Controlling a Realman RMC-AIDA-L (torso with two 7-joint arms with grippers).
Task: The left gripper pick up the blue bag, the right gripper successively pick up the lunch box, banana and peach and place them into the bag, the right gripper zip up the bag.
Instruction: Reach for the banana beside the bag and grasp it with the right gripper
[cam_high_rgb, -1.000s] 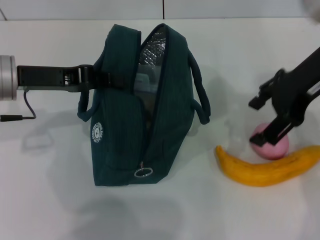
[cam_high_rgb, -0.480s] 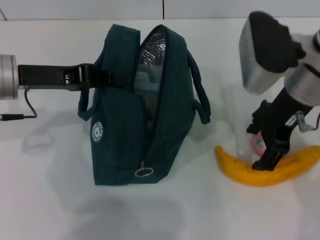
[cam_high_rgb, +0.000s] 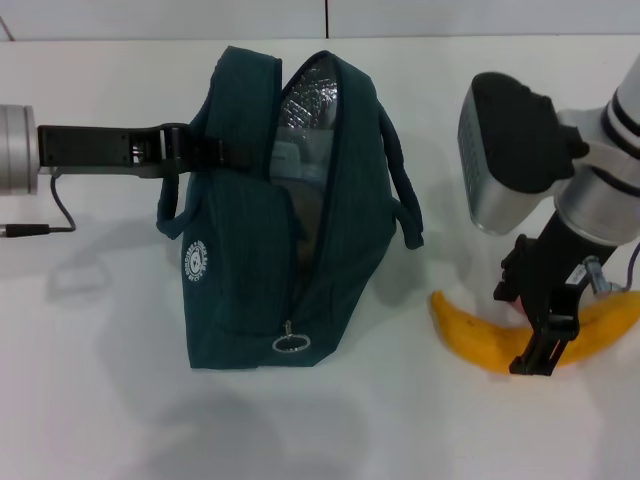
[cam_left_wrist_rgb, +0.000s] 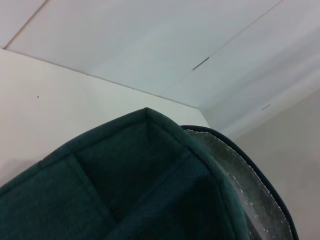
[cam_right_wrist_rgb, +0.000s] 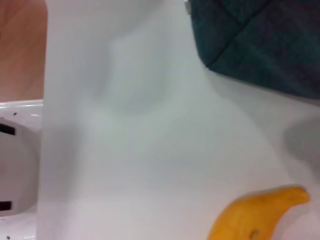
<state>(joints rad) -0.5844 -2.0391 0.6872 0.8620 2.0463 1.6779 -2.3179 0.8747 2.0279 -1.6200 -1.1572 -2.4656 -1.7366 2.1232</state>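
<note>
The blue bag (cam_high_rgb: 290, 240) stands upright mid-table, its top unzipped and foil lining (cam_high_rgb: 305, 100) showing. My left gripper (cam_high_rgb: 185, 150) is shut on the cloth of the bag's left side and holds it from the left. A pale clear shape inside the opening is the lunch box (cam_high_rgb: 288, 158). The banana (cam_high_rgb: 470, 335) lies to the right of the bag. My right gripper (cam_high_rgb: 530, 315) is down over it and open, one finger in front of the banana and one behind. The peach is hidden behind the right arm. The right wrist view shows the banana's tip (cam_right_wrist_rgb: 255, 215) and a bag corner (cam_right_wrist_rgb: 260, 45).
The zipper's ring pull (cam_high_rgb: 290, 344) hangs at the bag's near end. A black cable (cam_high_rgb: 45, 225) hangs from the left arm. The left wrist view shows bag fabric (cam_left_wrist_rgb: 140, 190) and foil lining (cam_left_wrist_rgb: 250, 190). The table's edge (cam_right_wrist_rgb: 45, 125) appears in the right wrist view.
The right arm has swung in over the fruit and dropped lower, its fingers moving from the peach to astride the banana and covering the peach. Bag and left arm stayed put.
</note>
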